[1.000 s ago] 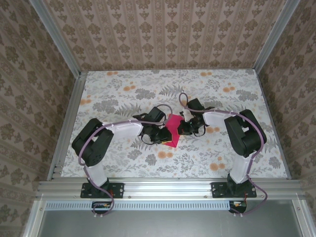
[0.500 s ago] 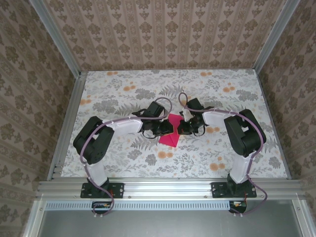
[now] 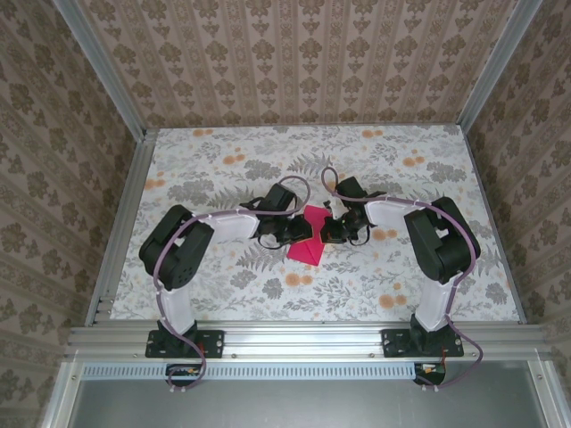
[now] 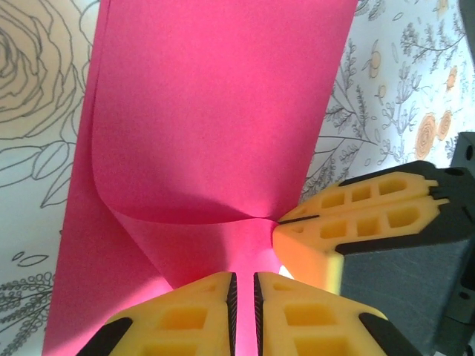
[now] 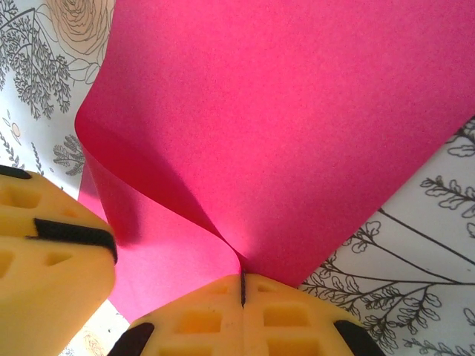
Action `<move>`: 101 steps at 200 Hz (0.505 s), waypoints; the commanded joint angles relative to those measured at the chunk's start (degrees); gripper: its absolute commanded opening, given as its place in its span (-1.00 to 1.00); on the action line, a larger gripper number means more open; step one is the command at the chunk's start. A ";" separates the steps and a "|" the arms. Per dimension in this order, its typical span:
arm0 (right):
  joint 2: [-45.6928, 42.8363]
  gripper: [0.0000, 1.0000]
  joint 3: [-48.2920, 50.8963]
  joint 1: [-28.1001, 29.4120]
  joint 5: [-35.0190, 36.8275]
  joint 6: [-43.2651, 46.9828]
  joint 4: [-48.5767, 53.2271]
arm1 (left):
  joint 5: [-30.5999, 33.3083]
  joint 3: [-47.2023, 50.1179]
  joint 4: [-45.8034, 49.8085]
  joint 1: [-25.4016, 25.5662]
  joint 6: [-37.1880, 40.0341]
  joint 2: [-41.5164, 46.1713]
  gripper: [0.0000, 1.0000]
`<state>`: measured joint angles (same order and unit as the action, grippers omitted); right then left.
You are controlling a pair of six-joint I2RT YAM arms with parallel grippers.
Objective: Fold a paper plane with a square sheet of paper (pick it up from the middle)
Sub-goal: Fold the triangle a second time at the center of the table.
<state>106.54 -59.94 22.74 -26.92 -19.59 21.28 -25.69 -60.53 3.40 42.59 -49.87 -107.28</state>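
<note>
Magenta square sheet of paper mid-surface, bowed up directly between both arms. Right fingers clamped on one edge; left fingers opposite, slim slit, grip unclear.

Left arm: we see it folded inward.
Right arm: likewise, facing it.
Left gripper: jaws almost together, over the square sheet of paper.
Right gripper: jaws shut on it.
</note>
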 commanded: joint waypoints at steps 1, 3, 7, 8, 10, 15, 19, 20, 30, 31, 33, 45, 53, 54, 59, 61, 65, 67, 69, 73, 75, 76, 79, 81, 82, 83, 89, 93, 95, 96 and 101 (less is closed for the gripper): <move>2.56 -0.91 0.00 0.07 5.27 1.01 3.07 | -0.50 1.01 -0.49 -0.49 -0.08 -1.23 -0.66; 2.54 -0.91 -0.02 0.06 5.33 1.04 3.11 | -0.50 1.09 -0.45 -0.53 -0.02 -1.25 -0.66; 2.53 -0.91 0.00 0.03 5.38 0.98 3.08 | -0.52 1.17 -0.58 -0.57 -0.14 -1.33 -0.67; 2.53 -0.91 0.00 0.07 5.42 0.97 3.12 | -0.51 1.19 -0.58 -0.58 -0.14 -1.34 -0.66; 2.53 -0.91 0.00 0.08 5.46 0.96 3.15 | -0.50 1.20 -0.59 -0.58 -0.19 -1.35 -0.66; 2.53 -0.91 -0.03 0.09 5.52 0.97 3.16 | -0.42 1.27 -0.59 -0.62 -0.17 -1.35 -0.67; 2.68 -0.92 -0.04 0.05 5.55 0.96 3.16 | -0.33 1.29 -0.59 -0.58 -0.14 -1.41 -0.66; 2.70 -0.92 -0.02 0.08 5.55 0.96 3.16 | -0.33 1.29 -0.59 -0.58 -0.14 -1.42 -0.67; 2.74 -0.92 -0.02 0.06 5.56 1.04 3.16 | -0.24 1.40 -0.59 -0.70 -0.14 -1.57 -0.66; 2.77 -0.92 -0.01 0.08 5.56 1.00 3.16 | -0.24 1.44 -0.59 -0.68 -0.14 -1.59 -0.66; 2.79 -0.92 0.00 0.04 5.56 0.97 3.18 | -0.24 1.53 -0.59 -0.67 -0.14 -1.61 -0.66; 2.83 -0.92 0.00 0.03 5.65 0.88 3.23 | -0.02 1.55 -0.37 -0.68 -0.28 -1.86 -0.66; 2.81 -0.92 -0.01 0.08 5.71 0.94 3.24 | 0.15 1.57 -0.12 -0.75 -0.32 -2.11 -0.66; 2.80 -0.92 0.00 0.08 5.68 0.95 3.24 | 0.18 1.56 -0.04 -0.75 -0.32 -2.13 -0.66; 2.74 -0.92 0.00 0.03 5.77 0.90 3.24 | 0.28 1.56 0.14 -0.75 -0.38 -2.34 -0.66; 2.78 -0.92 0.00 0.02 5.77 0.88 3.24 | 0.42 1.63 0.23 -0.77 -0.47 -2.34 -0.66; 2.73 -0.92 -0.04 0.09 5.82 0.95 3.33 | 0.53 1.53 0.48 -0.75 -0.60 -2.47 -0.66; 2.71 -0.92 -0.08 0.08 5.82 0.89 3.33 | 0.59 1.55 0.65 -0.75 -0.61 -2.60 -0.66; 2.77 -0.92 -0.08 0.10 5.84 0.90 3.40 | 0.63 1.49 0.78 -0.82 -0.66 -2.69 -0.66; 2.71 -0.92 -0.09 0.08 5.91 0.96 3.42 | 0.73 1.42 1.17 -0.83 -0.87 -2.87 -0.67; 2.68 -0.92 -0.13 0.04 5.91 0.92 3.42 | 0.73 1.35 1.28 -0.86 -0.96 -2.98 -0.67; 2.70 -0.92 -0.15 0.07 5.91 0.90 3.42 | 0.73 1.32 1.36 -0.85 -0.99 -3.04 -0.67; 2.69 -0.92 -0.16 0.10 5.99 0.89 3.42 | 0.69 1.37 1.43 -0.89 -1.14 -3.14 -0.66; 2.62 -0.92 -0.11 0.06 5.95 0.88 3.42 | 0.65 1.34 1.52 -0.92 -1.25 -3.27 -0.66; 2.57 -0.92 -0.10 0.09 5.93 0.88 3.42 | 0.65 1.27 1.52 -0.92 -1.31 -3.32 -0.66; 2.55 -0.92 -0.09 0.05 5.97 0.92 3.42 | 0.65 1.28 1.57 -0.93 -1.34 -3.34 -0.66; 2.57 -0.92 -0.10 0.03 5.95 0.96 3.52 | 0.64 1.04 2.02 -0.96 -1.65 -3.60 -0.66; 2.54 -0.92 -0.18 0.06 6.00 0.87 3.54 | 0.64 0.84 2.43 -0.94 -1.76 -3.83 -0.66; 2.53 -0.92 -0.20 0.03 6.06 0.81 3.52 | 0.71 0.74 2.67 -0.95 -1.80 -3.93 -0.66; 2.53 -0.92 -0.23 0.03 6.03 0.80 3.51 | 0.72 0.62 2.80 -0.94 -1.81 -4.00 -0.66; 2.53 -0.92 -0.18 0.10 5.96 0.83 3.51 | 0.80 0.33 3.49 -0.93 -1.81 -4.30 -0.67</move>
<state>106.63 -60.07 22.79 -26.76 -19.59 21.50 -25.56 -59.99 3.38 42.15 -50.43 -109.47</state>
